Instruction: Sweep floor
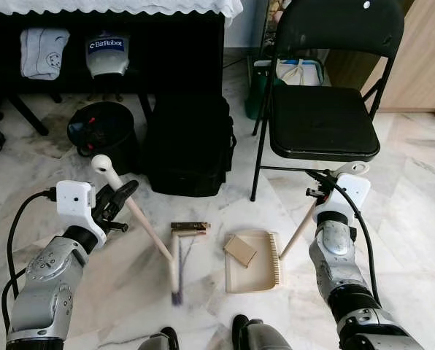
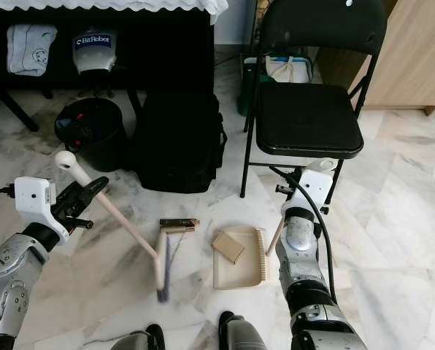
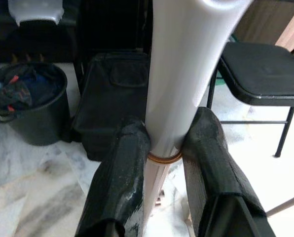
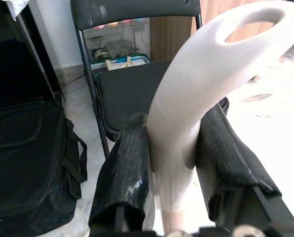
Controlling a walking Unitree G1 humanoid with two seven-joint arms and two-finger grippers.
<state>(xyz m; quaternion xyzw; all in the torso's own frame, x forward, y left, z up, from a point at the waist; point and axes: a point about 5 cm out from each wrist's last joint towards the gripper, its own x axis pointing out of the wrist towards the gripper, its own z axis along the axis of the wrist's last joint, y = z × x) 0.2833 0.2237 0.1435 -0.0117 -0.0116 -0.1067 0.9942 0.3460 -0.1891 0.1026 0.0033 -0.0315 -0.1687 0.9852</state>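
Cream broom [image 1: 175, 271] lies bristles-down on the marble floor [image 1: 414, 211], my left pincer [image 3: 163, 148] clamped around its handle; my right pincer [image 4: 172, 148] grips the dustpan [image 1: 252, 262] handle, pan flat beside the broom, holding a cardboard scrap [image 1: 240, 250].

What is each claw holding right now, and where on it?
Left claw grips the broom near its handle's top end; right claw grips the dustpan at its looped handle top.

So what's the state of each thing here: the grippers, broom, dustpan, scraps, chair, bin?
Left gripper: shut on the broom handle.
Right gripper: shut on the dustpan handle.
Broom: tilted, bristles on the floor.
Dustpan: flat on the floor, holding one cardboard scrap.
Brown scrap: on the floor, unswept.
Folding chair: unfolded, seat bare.
Bin: open, holding rubbish.
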